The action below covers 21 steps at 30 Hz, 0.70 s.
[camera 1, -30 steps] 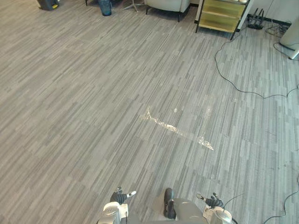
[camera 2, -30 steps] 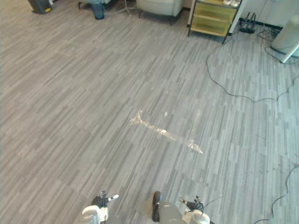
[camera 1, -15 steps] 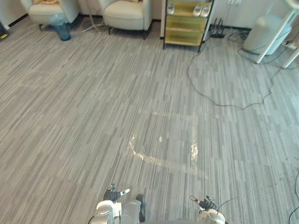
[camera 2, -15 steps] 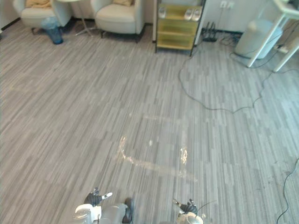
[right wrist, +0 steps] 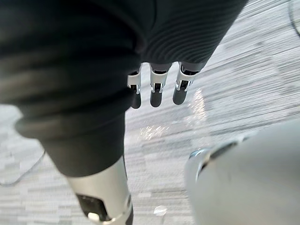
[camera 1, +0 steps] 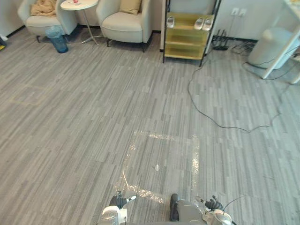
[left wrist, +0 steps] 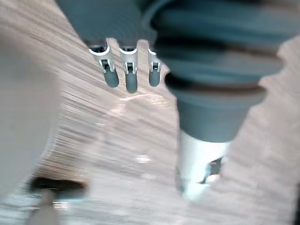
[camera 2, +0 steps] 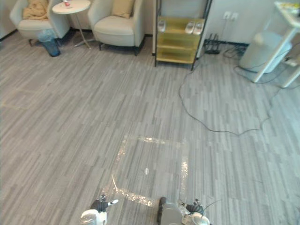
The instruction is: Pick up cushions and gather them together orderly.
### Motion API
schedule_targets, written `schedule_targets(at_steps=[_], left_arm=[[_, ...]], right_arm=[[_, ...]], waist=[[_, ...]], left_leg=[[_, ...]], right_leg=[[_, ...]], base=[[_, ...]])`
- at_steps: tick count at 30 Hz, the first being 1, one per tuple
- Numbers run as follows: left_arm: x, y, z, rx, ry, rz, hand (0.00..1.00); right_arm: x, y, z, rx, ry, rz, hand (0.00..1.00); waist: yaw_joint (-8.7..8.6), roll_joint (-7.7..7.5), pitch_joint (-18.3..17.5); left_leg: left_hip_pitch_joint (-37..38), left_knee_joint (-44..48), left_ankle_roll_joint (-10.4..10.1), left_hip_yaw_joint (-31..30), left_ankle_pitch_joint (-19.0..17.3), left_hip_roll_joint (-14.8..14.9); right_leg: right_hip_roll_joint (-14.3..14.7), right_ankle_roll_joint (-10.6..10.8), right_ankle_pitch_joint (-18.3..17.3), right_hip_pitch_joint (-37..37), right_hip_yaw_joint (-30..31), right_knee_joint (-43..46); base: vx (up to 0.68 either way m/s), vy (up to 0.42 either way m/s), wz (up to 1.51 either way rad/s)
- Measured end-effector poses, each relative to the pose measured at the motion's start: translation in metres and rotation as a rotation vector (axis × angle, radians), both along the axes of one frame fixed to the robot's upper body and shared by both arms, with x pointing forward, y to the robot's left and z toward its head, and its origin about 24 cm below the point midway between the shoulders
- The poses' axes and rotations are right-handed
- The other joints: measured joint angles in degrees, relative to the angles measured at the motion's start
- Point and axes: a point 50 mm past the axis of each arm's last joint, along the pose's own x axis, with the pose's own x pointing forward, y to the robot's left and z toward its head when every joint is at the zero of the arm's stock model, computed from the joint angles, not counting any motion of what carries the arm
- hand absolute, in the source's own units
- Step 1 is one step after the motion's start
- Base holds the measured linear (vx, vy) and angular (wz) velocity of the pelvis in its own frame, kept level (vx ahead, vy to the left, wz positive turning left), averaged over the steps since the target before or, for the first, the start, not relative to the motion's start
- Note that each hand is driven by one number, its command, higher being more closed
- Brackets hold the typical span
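At the far left, a cream armchair (camera 1: pixel 35 21) holds a crumpled tan bundle (camera 1: pixel 44 7); whether it is a cushion or a throw cannot be told from here. If the robot takes it for the wrong one, the gathering could go astray. Just beside that chair stand a blue wastebasket (camera 1: pixel 58 40) and a round side table (camera 1: pixel 78 4) with a small item on top. Both crowd the approach, and a swinging arm could knock either over.

The left hand (camera 1: pixel 119 200) hangs low over the floor, fingers straight and apart, holding nothing. Well beyond it a second armchair (camera 1: pixel 124 26) carries a tan cushion (camera 1: pixel 130 5) propped upright against the backrest. This is the clearest target, and it is well apart from both hands, so a long walk comes first.

A square of shiny tape (camera 1: pixel 161 136) marks the floor directly ahead. Right of it stands a yellow shelf unit (camera 1: pixel 187 35) with shoes on its top shelf. A black cable (camera 1: pixel 220 125) snakes out from the wall across the floor, and a path drifting rightward risks a snagged foot.

The right hand (camera 1: pixel 214 204) also hangs empty, fingers relaxed and straight. A white pouf (camera 1: pixel 274 47) stands far right.
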Motion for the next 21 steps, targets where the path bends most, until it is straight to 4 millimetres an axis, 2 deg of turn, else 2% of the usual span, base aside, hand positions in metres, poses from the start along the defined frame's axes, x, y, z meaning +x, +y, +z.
schedule_targets(at_steps=[1, 3, 4, 5, 7, 8, 9, 10, 11, 12, 13, 14, 15, 16, 17, 18, 19, 21], left_arm=[[0.003, 0.002, 0.002, 0.006, -0.015, -0.002, 0.00], [0.007, 0.001, 0.004, 0.013, -0.037, -0.023, 0.00], [0.008, 0.000, 0.005, 0.013, -0.044, -0.023, 0.00], [0.009, 0.001, 0.006, 0.015, -0.054, -0.022, 0.00], [0.010, 0.001, 0.006, 0.015, -0.055, -0.023, 0.00], [0.010, 0.000, 0.006, 0.016, -0.053, -0.033, 0.00], [0.010, 0.000, 0.006, 0.020, -0.050, -0.046, 0.00], [0.010, 0.000, 0.006, 0.022, -0.049, -0.055, 0.00], [0.013, 0.006, 0.007, 0.042, -0.049, -0.072, 0.00], [0.013, 0.008, 0.007, 0.049, -0.047, -0.078, 0.00], [0.014, 0.010, 0.007, 0.056, -0.049, -0.086, 0.00], [0.014, 0.010, 0.007, 0.058, -0.050, -0.090, 0.00], [0.014, 0.011, 0.007, 0.058, -0.049, -0.090, 0.00], [0.013, 0.011, 0.007, 0.057, -0.043, -0.090, 0.00], [0.011, 0.011, 0.006, 0.058, -0.035, -0.091, 0.00], [0.010, 0.011, 0.005, 0.057, -0.028, -0.091, 0.00], [0.007, 0.011, 0.004, 0.055, -0.020, -0.090, 0.00], [0.005, 0.008, 0.003, 0.053, -0.010, -0.104, 0.00]], right_arm=[[0.000, 0.004, -0.001, 0.007, 0.000, 0.007, 0.00], [0.004, 0.008, 0.000, 0.020, -0.009, 0.016, 0.00], [0.004, 0.008, 0.000, 0.024, -0.009, 0.009, 0.00], [0.006, 0.009, 0.000, 0.027, -0.014, 0.004, 0.00], [0.009, 0.008, 0.001, 0.028, -0.022, -0.008, 0.00], [0.011, 0.006, 0.002, 0.025, -0.028, -0.013, 0.00], [0.009, 0.003, 0.002, 0.018, -0.025, -0.019, 0.00], [0.009, 0.003, 0.002, 0.018, -0.021, -0.019, 0.00], [0.007, 0.011, -0.001, 0.038, -0.014, -0.020, 0.00], [0.005, 0.016, -0.002, 0.051, -0.011, -0.021, 0.00], [0.002, 0.017, -0.003, 0.055, -0.004, -0.024, 0.00], [-0.003, 0.018, -0.005, 0.056, 0.011, -0.025, 0.00], [-0.005, 0.018, -0.005, 0.056, 0.016, -0.025, 0.00], [-0.006, 0.018, -0.005, 0.055, 0.018, -0.015, 0.00], [-0.005, 0.019, -0.005, 0.047, 0.021, 0.006, 0.00], [-0.007, 0.019, -0.006, 0.045, 0.025, 0.015, 0.00], [-0.007, 0.016, -0.005, 0.037, 0.020, 0.019, 0.00], [-0.008, 0.015, -0.005, 0.035, 0.022, 0.018, 0.00]], waist=[[0.55, -0.46, 0.3], [1.20, -0.88, 0.3], [1.40, -0.91, 0.3], [1.58, -0.88, 0.3], [1.84, -0.96, 0.4], [2.07, -0.97, 0.4], [2.28, -0.73, 0.2], [2.75, -0.79, 0.3], [3.05, -2.95, 0.1], [2.73, -4.57, -0.1], [2.79, -5.21, -0.3], [3.07, -5.60, -0.5], [3.08, -5.57, -0.5], [2.98, -5.53, -0.6], [2.94, -5.40, -0.5], [2.94, -5.30, -0.4], [2.92, -5.09, -0.4], [2.38, -4.64, -0.3]], left_leg=[[-2.0, 3.5, -0.2, 1.5, -0.8, 0.4], [-6.1, 1.8, -0.8, 3.7, -2.0, -0.5], [-7.9, -2.2, -0.7, 4.4, -3.4, -1.5], [-9.6, -10.0, -0.9, 5.5, -4.5, -3.7], [-9.9, -23.7, -1.8, 4.7, -3.8, -7.8], [-9.7, -36.3, -2.4, 4.1, 0.1, -10.7], [-9.3, -43.2, -1.8, 4.1, 6.0, -11.8], [-8.7, -43.9, -1.2, 3.8, 9.7, -11.8], [-6.6, -44.6, 2.5, 4.6, 11.1, -13.4], [-6.2, -43.9, 3.6, 4.9, 9.2, -14.2], [-6.1, -42.8, 3.8, 5.0, 7.6, -14.5], [-5.4, -40.9, 4.0, 5.2, 5.2, -14.6], [-4.9, -40.5, 4.2, 5.2, 4.5, -14.7], [-2.6, -40.7, 4.3, 5.2, 2.6, -14.9], [-0.4, -40.9, 4.4, 5.0, 1.2, -15.2], [1.2, -40.7, 4.3, 4.9, 0.1, -15.4], [4.4, -41.0, 4.3, 4.6, -1.1, -15.6], [9.4, -42.8, 4.2, 2.9, -1.4, -15.4]], right_leg=[[0.2, -0.4, -1.0, 4.4, 0.5, -2.1], [0.3, -0.8, -2.9, 8.7, 1.0, -5.0], [0.3, -0.2, -2.9, 10.3, 1.3, -6.0], [0.2, 0.1, -3.4, 11.7, 2.1, -7.3], [-0.1, 0.5, -3.7, 13.7, 3.8, -8.9], [-0.2, 1.3, -4.1, 15.6, 5.5, -11.0], [0.4, 2.2, -4.4, 16.9, 6.7, -12.0], [0.6, 2.8, -4.8, 17.4, 7.4, -12.1], [-0.7, 3.7, -5.0, 18.9, 9.2, -12.3], [-1.9, 4.3, -4.6, 18.9, 9.8, -11.2], [-2.3, 4.3, -4.5, 18.7, 10.1, -9.6], [-2.6, 4.4, -4.6, 17.5, 10.9, -4.4], [-2.6, 4.5, -4.5, 16.8, 11.3, -1.8], [-2.7, 9.0, -3.6, 13.0, 11.7, 8.9], [-3.5, 14.5, -2.6, 8.2, 11.8, 19.9], [-4.2, 14.7, -3.2, 5.5, 11.5, 26.9], [-5.6, 12.8, -4.8, 2.1, 9.7, 33.0], [-6.9, 10.4, -7.6, -0.7, 6.4, 30.3]], base=[[0.44, -0.192, -0.26], [0.34, -0.143, -0.14], [0.34, -0.074, -0.19], [0.45, -0.045, -0.29], [0.43, 0.015, -0.52], [0.50, 0.082, -0.70], [0.52, 0.111, -0.70], [0.52, 0.135, -0.53], [0.51, 0.119, -0.32], [0.59, 0.130, -0.15], [0.56, 0.126, 0.04], [0.36, 0.092, 0.03], [0.35, 0.095, -0.06], [0.33, 0.081, -0.11], [0.42, 0.097, -0.07], [0.46, 0.075, 0.04], [0.44, 0.040, 0.25], [0.38, -0.018, 0.45]])
